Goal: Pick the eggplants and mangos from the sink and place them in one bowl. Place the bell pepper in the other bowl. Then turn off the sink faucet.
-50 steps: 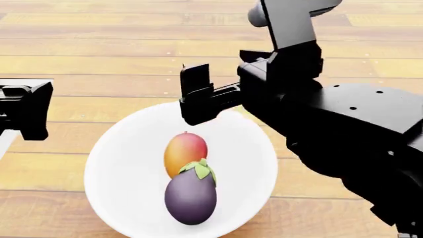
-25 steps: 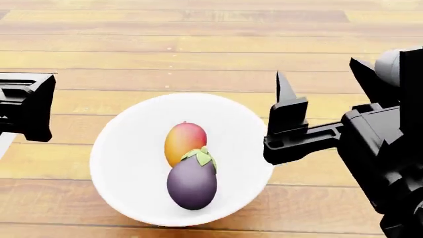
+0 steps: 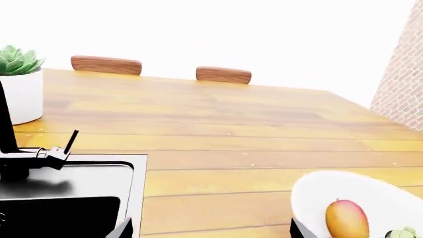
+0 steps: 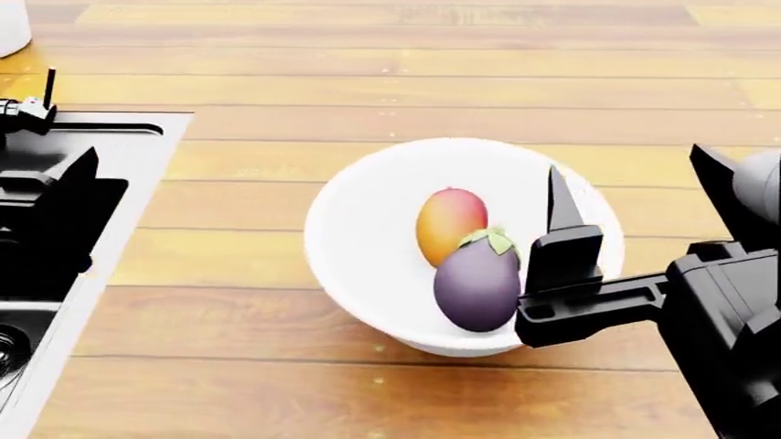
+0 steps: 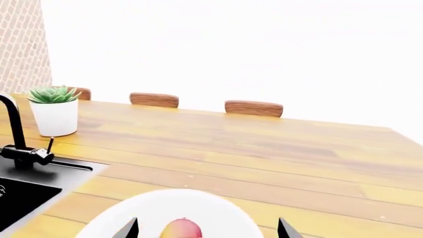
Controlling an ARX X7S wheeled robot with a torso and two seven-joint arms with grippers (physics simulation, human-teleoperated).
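Observation:
A white bowl (image 4: 366,229) on the wooden counter holds the orange-red mango (image 4: 449,224) and, touching it on the near side, the purple eggplant (image 4: 478,291). My right gripper (image 4: 561,229) hovers open at the bowl's right rim; in the right wrist view it (image 5: 206,229) frames the mango (image 5: 180,229). My left gripper (image 4: 49,219) is open over the sink (image 4: 141,174), empty, and in its own view it (image 3: 211,230) stands wide over bare counter. The black sink faucet (image 3: 13,148) with its thin lever (image 3: 69,141) stands behind the basin. The bell pepper and the other bowl are out of view.
A potted succulent (image 5: 54,111) stands on the counter behind the faucet (image 5: 17,134). Wooden chair backs (image 3: 106,64) line the counter's far edge. Only plain white shows beyond the counter.
My right gripper has drawn back from above the bowl to its right side. The head view has swung left, bringing the sink into sight and shifting the bowl rightward.

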